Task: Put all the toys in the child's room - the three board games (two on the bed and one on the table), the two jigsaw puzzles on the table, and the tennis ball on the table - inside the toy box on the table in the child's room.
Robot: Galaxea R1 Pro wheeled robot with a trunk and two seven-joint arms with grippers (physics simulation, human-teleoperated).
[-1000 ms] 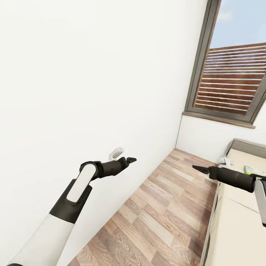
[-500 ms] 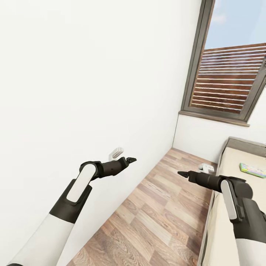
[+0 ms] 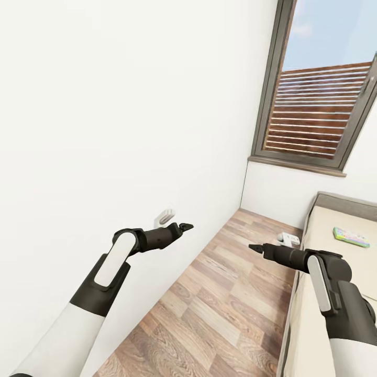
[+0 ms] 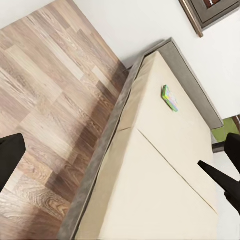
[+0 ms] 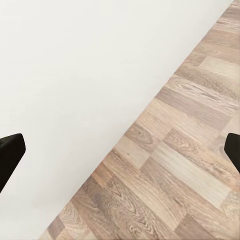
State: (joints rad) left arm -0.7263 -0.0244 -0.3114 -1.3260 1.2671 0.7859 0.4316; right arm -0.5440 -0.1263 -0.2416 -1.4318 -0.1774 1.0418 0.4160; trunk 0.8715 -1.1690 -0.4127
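Both arms are showing glossy white upper shells, matte black elbow joints inset with white oval panels, and slim dark forearms tapering into the small black left gripper [image 3: 186, 226] and right gripper [image 3: 255, 247].

We see one board game [image 3: 350, 236], a flat rectangular box with a green edge and a pale, multicoloured top, lying face up on the cream bed [image 3: 335, 262] near its headboard end. From the left wrist view it [image 4: 170, 98] lies close to the bed's [image 4: 165, 165] far edge.
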